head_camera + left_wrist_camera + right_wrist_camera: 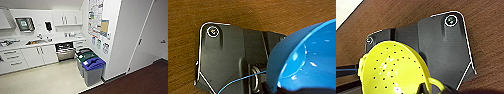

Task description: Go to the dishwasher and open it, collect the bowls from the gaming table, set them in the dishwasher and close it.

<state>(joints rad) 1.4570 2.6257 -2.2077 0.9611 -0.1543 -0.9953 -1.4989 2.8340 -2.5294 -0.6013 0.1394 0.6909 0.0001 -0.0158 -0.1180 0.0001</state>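
And here's the kitchenette coming up, with the dishwasher [64,51] at about 11 o'clock from the robot, its door already dropped open and the dark racks showing between white cabinets [40,56]. On the left wrist, the blue bowl [308,60] rides large beside the dark plate over brown wood-look floor [243,12]; on the right, the yellow-green bowl [392,68], dotted with small holes and with a loop handle, does the same. Both look carried, though whether the jaws are clamped on the rims I cannot tell, since only the tips of the fingers are visible. The risk, as I judge it: a bowl slipping on the drive in, since smooth plastic rims give little bite and the seam from dark floor to pale tile [50,80] could jolt it. Watch the obstacles too: a row of bins [93,70], blue lid nearest and green behind, stands at 12 o'clock just right of the open door, narrowing the approach, and the white wall corner [113,50] juts in at 1 o'clock. Clip either and the load could swing.
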